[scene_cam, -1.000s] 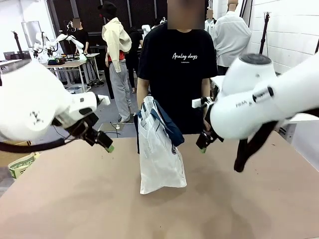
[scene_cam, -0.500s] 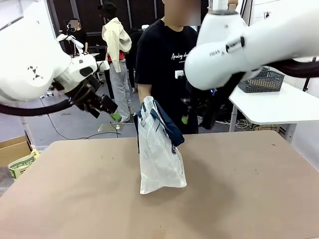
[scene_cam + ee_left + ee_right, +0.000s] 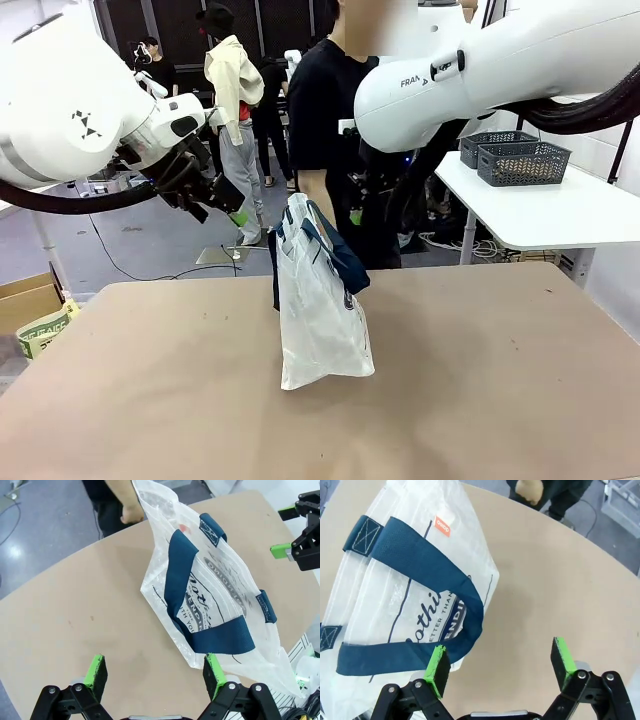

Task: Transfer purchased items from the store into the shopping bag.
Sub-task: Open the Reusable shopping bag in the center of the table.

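The shopping bag [image 3: 318,300] stands upright mid-table, whitish translucent plastic with navy handles and a navy logo; it also appears in the left wrist view [image 3: 210,595] and the right wrist view [image 3: 405,580]. My left gripper [image 3: 228,208] hangs open above and to the left of the bag, its fingers [image 3: 95,670] wide apart over bare table. My right gripper [image 3: 356,214] is open in the air behind the bag's right side, with nothing between its green pads [image 3: 438,670]. The purchased items are out of view. A person's hand [image 3: 131,514] hangs just beyond the far table edge.
The person [image 3: 340,120] stands close behind the bag at the far side. A white side table [image 3: 560,205] at the right carries two grey lattice baskets [image 3: 525,160]. A cardboard box [image 3: 35,320] sits on the floor at the left.
Both arms have risen. The left gripper moved up and right toward the bag; the right arm swung from the right side up and left to behind the bag. The bag stayed put.
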Available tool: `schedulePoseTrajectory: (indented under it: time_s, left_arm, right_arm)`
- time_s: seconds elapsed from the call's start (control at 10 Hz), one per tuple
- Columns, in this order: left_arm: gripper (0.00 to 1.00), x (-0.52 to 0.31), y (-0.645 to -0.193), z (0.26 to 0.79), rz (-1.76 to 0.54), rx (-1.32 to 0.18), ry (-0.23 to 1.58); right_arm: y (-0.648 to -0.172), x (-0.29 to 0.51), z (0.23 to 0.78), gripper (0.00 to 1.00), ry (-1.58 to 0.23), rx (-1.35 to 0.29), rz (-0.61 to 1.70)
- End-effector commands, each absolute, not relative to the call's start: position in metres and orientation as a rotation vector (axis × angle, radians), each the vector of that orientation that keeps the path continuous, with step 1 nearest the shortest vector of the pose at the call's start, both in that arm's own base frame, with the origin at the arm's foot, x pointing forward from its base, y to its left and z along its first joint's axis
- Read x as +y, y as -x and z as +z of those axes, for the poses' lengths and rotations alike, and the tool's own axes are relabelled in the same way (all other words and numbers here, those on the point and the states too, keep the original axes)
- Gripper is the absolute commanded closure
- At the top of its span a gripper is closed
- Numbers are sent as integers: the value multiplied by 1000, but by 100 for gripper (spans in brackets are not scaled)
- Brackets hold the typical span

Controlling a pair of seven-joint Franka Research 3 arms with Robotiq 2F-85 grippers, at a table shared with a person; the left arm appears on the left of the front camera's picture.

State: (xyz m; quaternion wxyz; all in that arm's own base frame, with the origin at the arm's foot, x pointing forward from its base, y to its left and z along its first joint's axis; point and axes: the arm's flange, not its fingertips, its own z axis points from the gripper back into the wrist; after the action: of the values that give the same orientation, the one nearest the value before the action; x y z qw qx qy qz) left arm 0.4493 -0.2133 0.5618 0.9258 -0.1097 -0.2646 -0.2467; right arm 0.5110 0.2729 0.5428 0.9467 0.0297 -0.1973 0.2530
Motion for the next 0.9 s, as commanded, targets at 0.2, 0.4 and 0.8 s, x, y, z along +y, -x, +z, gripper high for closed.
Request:
schedulePoseTrajectory:
  time_s: [0.2,0.4,0.8]
  left_arm:
    - [0,-223,-461,579,-441,-474,260]
    - [0,-234,-485,605,-273,-399,282]
    - [0,-231,-500,603,-215,-327,382]
  right_arm:
    - [-521,280,550,0,-87,-336,447]
    - [-555,305,569,0,-63,-253,359]
    - [-597,354,588,0,-54,-197,361]
